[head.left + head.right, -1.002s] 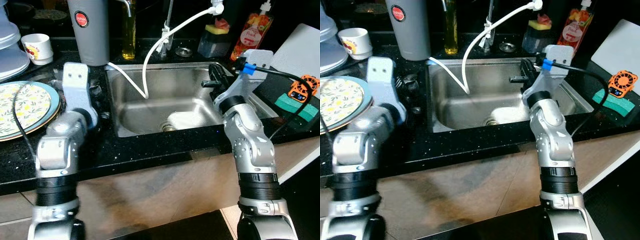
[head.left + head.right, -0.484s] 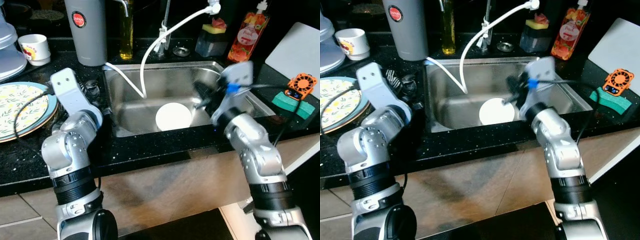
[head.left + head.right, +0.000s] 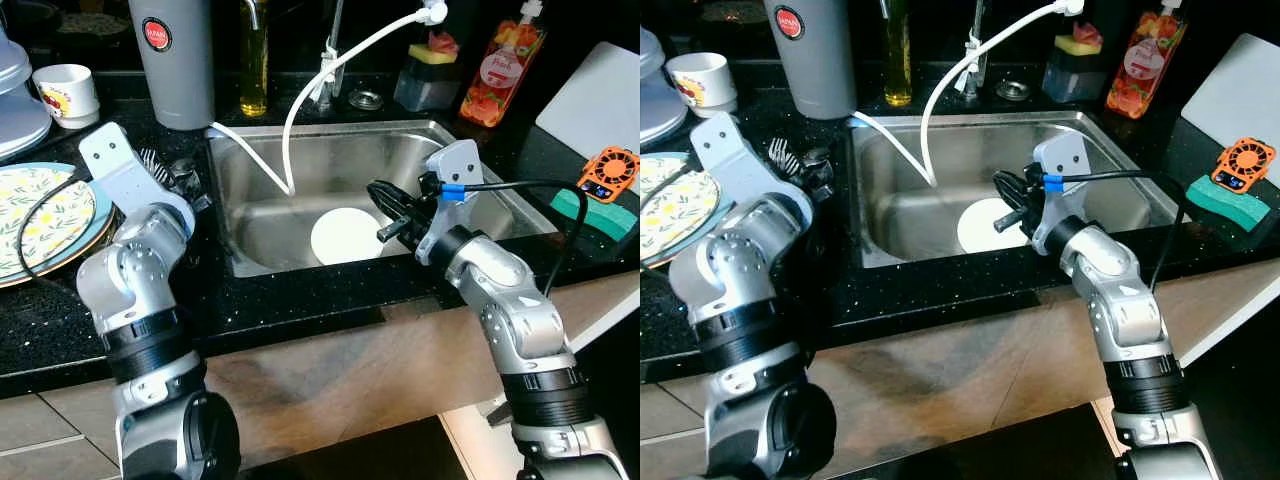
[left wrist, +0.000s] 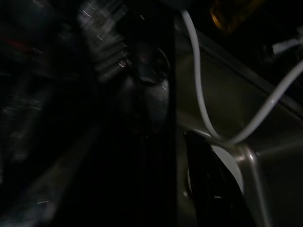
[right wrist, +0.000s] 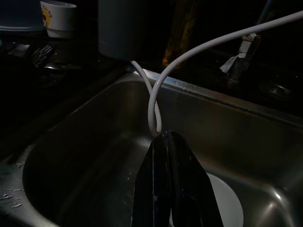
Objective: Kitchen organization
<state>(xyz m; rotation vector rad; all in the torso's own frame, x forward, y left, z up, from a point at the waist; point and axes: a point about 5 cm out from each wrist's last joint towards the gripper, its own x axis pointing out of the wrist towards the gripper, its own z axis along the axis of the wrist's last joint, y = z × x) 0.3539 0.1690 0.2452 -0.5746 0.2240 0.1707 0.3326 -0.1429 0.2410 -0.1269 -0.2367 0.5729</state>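
Right now your right hand hangs over the stainless steel sink, its black fingers pressed together and holding nothing, above the round white plate lying on the sink's floor. That plate has already been put into the sink, so the tidying has begun. Your left hand sits over the black counter beside the sink; its fingers are too obscured to judge.

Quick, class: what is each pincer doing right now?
Left pincer: over the counter beside the sink; open or shut cannot be told.
Right pincer: shut, empty, over the sink.
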